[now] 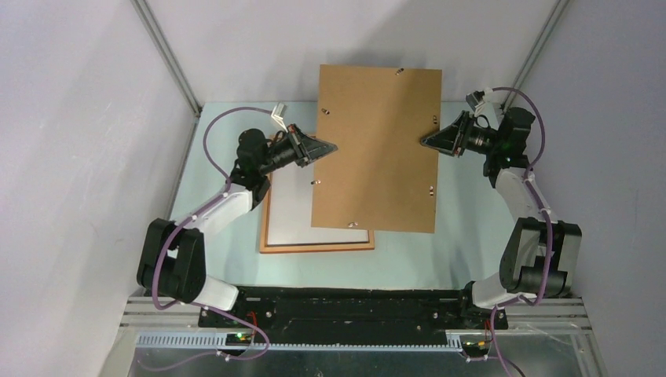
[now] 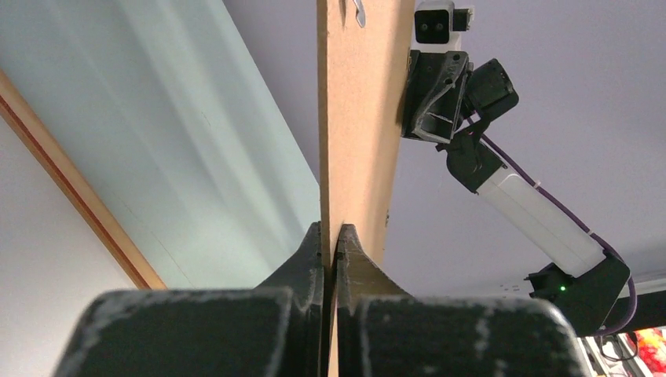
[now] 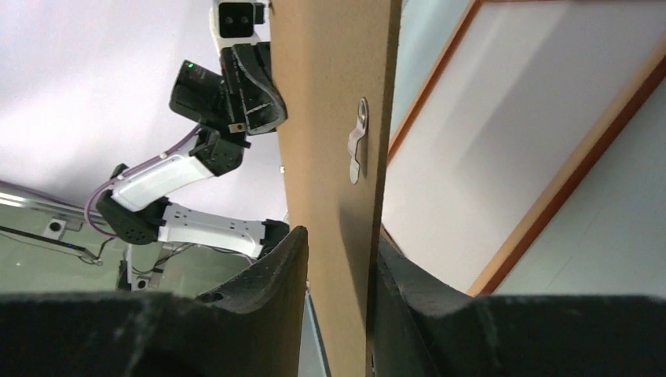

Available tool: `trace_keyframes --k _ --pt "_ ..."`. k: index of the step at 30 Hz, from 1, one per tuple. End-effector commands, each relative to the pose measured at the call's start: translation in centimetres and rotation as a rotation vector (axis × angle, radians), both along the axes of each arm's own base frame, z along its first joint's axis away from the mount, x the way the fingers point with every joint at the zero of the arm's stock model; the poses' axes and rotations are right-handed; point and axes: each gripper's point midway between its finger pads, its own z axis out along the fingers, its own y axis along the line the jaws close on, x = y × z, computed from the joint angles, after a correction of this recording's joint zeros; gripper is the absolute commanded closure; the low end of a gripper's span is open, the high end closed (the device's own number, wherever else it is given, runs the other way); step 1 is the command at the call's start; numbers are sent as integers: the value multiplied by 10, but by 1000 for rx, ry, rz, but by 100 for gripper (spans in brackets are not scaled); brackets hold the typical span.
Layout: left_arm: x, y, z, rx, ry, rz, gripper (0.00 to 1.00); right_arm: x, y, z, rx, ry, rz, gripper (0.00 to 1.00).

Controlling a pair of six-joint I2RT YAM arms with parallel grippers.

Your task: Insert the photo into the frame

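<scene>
Frame (image 1: 314, 249) lies flat on the table (image 1: 463, 228), holding what looks like the photo (image 1: 302, 208), white side up. Above it hangs the board (image 1: 377, 149), left gripper (image 1: 334, 147) pinching one edge and right gripper (image 1: 424, 141) closing on the other. Uneven pull could drop it onto the frame. It blocks access, and its clips (image 3: 359, 141) could snag.

Light is bright, even and diffuse, falling from above. On the pale table (image 1: 448, 251), shadows around the raised backing board (image 1: 377, 149) and the frame (image 1: 316, 248) are faint and soft-edged. The overhead view is sharp throughout, with a dull sheen on the metal rail (image 1: 353, 342) at the table's near edge. In the wrist views, the left gripper (image 2: 333, 236) and right gripper (image 3: 339, 242) are dark, out-of-focus masses at the bottom. Soft streaks of glare cross the table in the left wrist view.
</scene>
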Motion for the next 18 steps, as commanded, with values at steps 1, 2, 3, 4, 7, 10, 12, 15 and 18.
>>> trace_keyframes --k 1,2,3,4,7,10,12,15,18 --pt "20 7 -66 153 88 95 100 -65 23 52 9 -173 237 66" --pt "22 8 -65 155 81 98 100 -66 24 53 7 -186 237 66" --pt "23 8 -69 159 88 97 100 -69 24 52 9 -181 238 66" --pt "25 8 -68 161 83 97 100 -70 24 52 9 -182 239 66" --pt "28 6 -72 169 83 89 100 -74 25 52 6 -186 245 67" --pt "32 4 -72 174 73 79 100 -78 28 47 6 -164 257 69" --pt "35 3 -71 176 66 73 100 -82 31 43 2 -159 269 70" --pt "40 1 -68 183 47 64 100 -85 36 35 -6 -162 291 72" --pt "42 -1 -67 183 42 56 100 -86 37 30 -11 -169 294 75"
